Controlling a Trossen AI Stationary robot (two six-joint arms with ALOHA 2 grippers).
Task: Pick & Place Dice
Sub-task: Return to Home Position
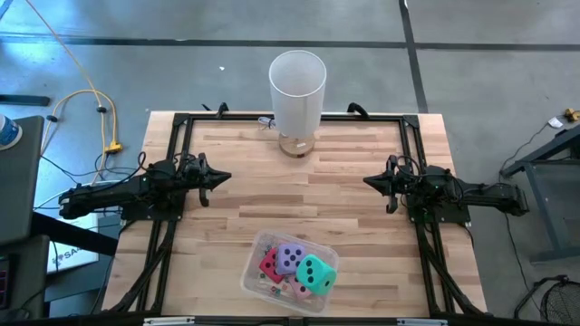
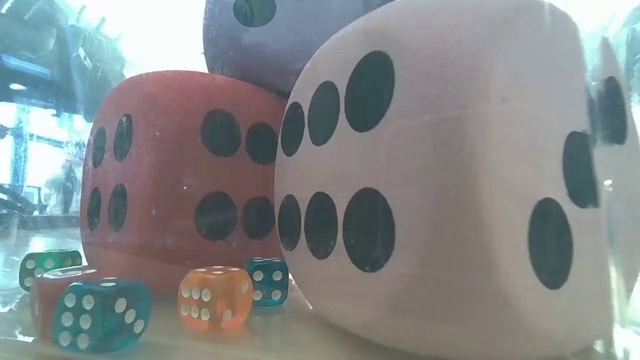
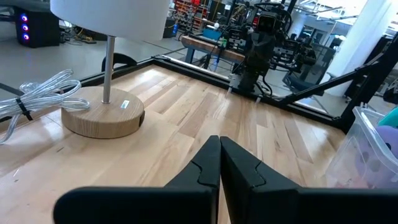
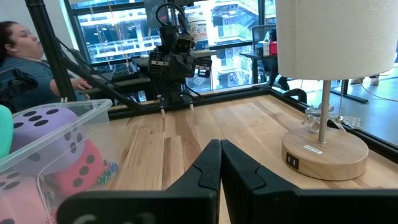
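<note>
With all four dice in the bin (image 1: 255,254) at 6 o'clock on the worktop (image 1: 299,195), both arms sit drawn in at the sides. The left hand (image 1: 217,177) is at 9 o'clock and the right hand (image 1: 373,181) at 3 o'clock, and each points at the other across bare wood. Each wrist view shows its own two fingers pressed together and holding nothing. In the bin, the purple die (image 1: 290,256) and the teal die (image 1: 316,273) ride on top, the red die (image 1: 270,265) is at the purple one's 8 o'clock, and the pink die (image 1: 300,291) is toward the near rim. The low view shows small dice (image 2: 214,297) scattered at their feet. The job looks finished apart from parking the arms. Doing that well would mean keeping the fingers closed and drawing each arm back along its own side rather than sweeping across the centre. The arms should also stay clear of the bin's rim, and of the lamp (image 1: 297,91) at 12 o'clock and its bundled cord (image 3: 37,99). A slow, even settle on both sides should leave the loaded bin undisturbed.
</note>
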